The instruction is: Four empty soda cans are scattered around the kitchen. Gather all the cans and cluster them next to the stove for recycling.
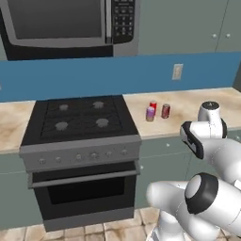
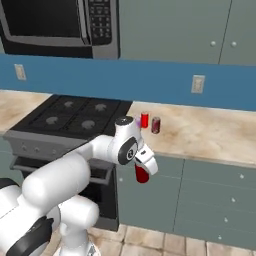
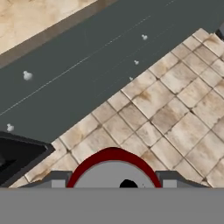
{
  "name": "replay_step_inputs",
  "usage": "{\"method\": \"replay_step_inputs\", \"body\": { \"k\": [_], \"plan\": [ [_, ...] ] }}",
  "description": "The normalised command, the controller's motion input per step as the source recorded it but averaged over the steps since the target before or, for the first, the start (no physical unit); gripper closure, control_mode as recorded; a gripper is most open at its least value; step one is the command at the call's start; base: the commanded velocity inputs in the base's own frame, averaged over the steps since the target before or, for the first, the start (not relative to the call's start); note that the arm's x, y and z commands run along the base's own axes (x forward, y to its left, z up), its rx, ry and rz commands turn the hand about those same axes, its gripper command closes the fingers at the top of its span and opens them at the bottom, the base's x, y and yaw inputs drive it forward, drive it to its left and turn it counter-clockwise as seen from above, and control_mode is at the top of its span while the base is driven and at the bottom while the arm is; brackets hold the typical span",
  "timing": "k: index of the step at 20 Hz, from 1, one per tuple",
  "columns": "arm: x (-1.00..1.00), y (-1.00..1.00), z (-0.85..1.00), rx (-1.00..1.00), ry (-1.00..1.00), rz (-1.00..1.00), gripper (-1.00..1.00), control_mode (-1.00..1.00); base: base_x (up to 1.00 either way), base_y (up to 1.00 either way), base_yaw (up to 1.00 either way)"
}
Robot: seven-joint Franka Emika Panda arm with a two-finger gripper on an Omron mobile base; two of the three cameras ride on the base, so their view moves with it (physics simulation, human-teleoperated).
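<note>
Stove [image 1: 80, 136], bench [image 1: 197, 110] and cans: where each thing stands

In the left base view the stove stands at 9 o'clock of three cans clustered upright on the bench: one can [image 1: 150, 114] nearest the stove, a second [image 1: 153, 105] just behind it toward the wall, a third [image 1: 165, 111] just beside them at 3 o'clock. A microwave [image 1: 70, 23] hangs above the stove. In the right base view the pincer [image 2: 142, 172] holds a fourth can [image 2: 142, 174] before the bench edge, above the floor [image 2: 165, 240].
</note>
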Motion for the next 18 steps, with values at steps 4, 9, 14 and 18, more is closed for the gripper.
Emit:
{"method": "replay_step_inputs", "body": {
  "k": [4, 9, 14, 18],
  "plan": [
    [0.00, 0.00, 0.00, 0.00, 0.00, 0.00, 1.00, 1.00, 0.52, -0.33, 0.09],
    [0.00, 0.00, 0.00, 0.00, 0.00, 0.00, 1.00, 1.00, 0.46, -0.36, 0.10],
    [0.00, 0.00, 0.00, 0.00, 0.00, 0.00, 1.00, 1.00, 0.45, -0.36, 0.10],
    [0.00, 0.00, 0.00, 0.00, 0.00, 0.00, 1.00, 1.00, 0.44, -0.37, 0.10]
  ]
}}
